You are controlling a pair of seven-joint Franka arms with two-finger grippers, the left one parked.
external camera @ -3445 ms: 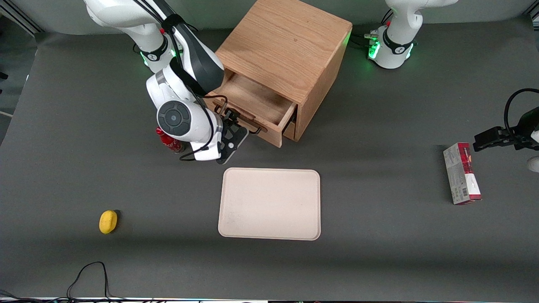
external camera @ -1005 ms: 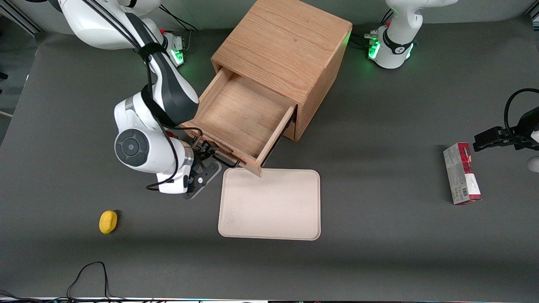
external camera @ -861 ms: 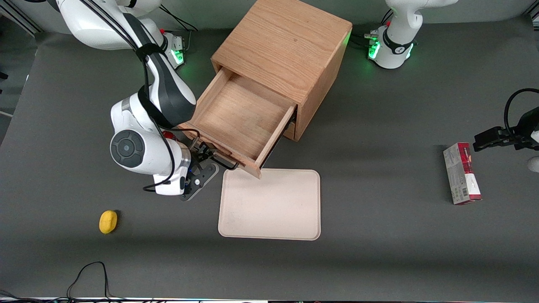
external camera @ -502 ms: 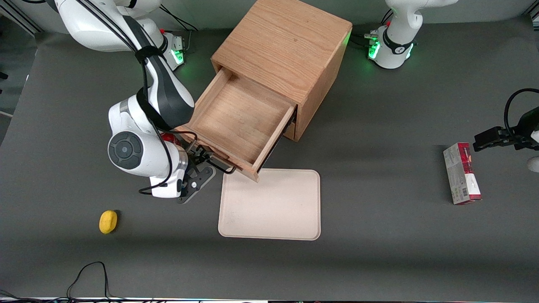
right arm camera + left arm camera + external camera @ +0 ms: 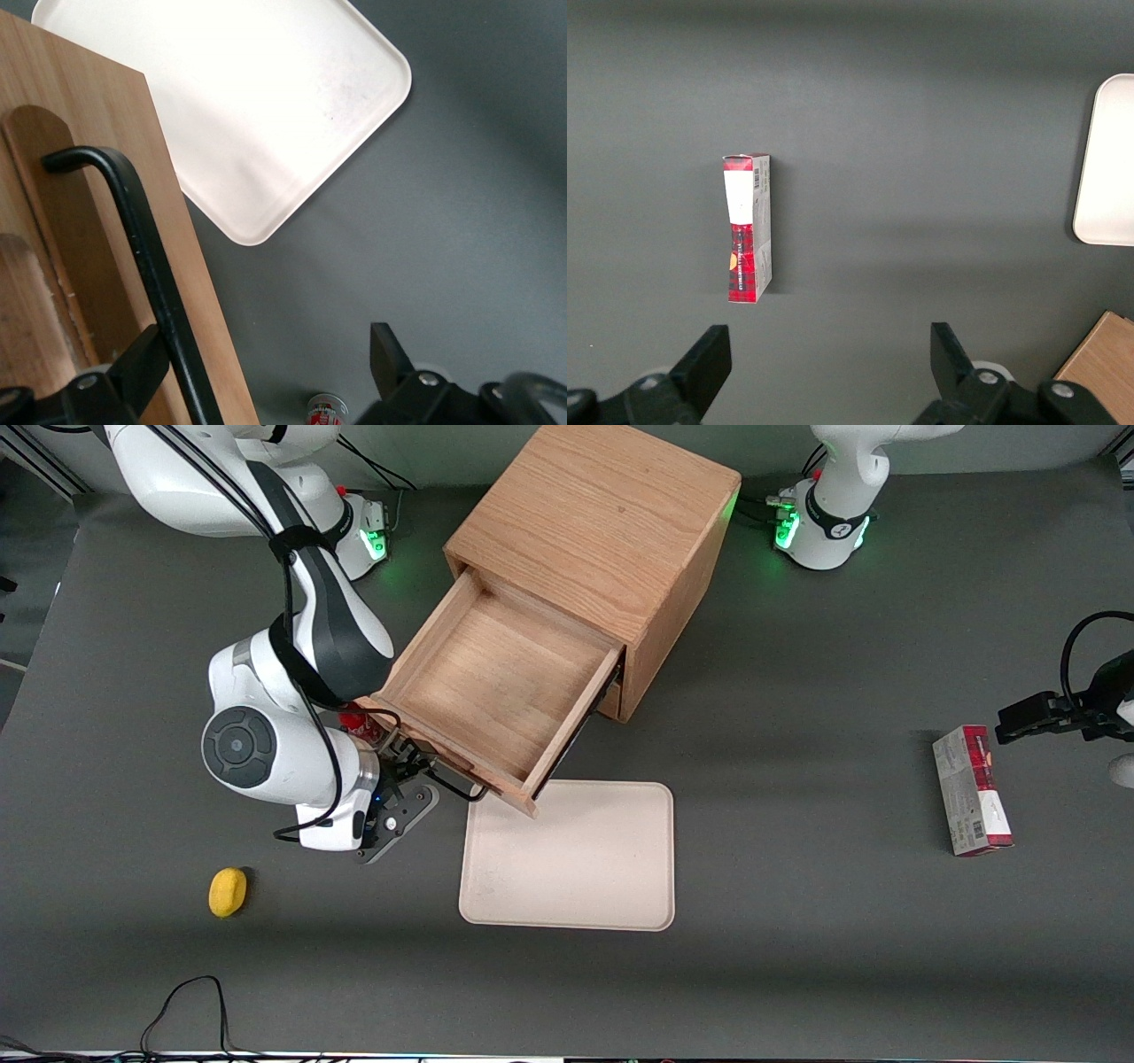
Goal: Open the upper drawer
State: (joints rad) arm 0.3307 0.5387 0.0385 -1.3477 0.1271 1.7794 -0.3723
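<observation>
In the right wrist view, the gripper (image 5: 266, 376) stood with its fingers (image 5: 142, 367) spread apart beside the black handle (image 5: 146, 266) of the upper drawer (image 5: 84, 186), with a pale tray (image 5: 257, 97) and a red can (image 5: 326, 411) on the grey table (image 5: 461, 221).

On your dark grey bench (image 5: 797, 691), take the cream rectangular tray (image 5: 567, 859) as the dial's centre. The light-oak cabinet (image 5: 602, 522) stands at 12 o'clock, the red-and-grey carton (image 5: 971, 790) at 3, the small yellow rounded fruit (image 5: 228, 891) at 9 and the red can (image 5: 359, 724) at 10. The end effector (image 5: 409, 772) hangs over the bench between can and tray, fingers apart.
</observation>
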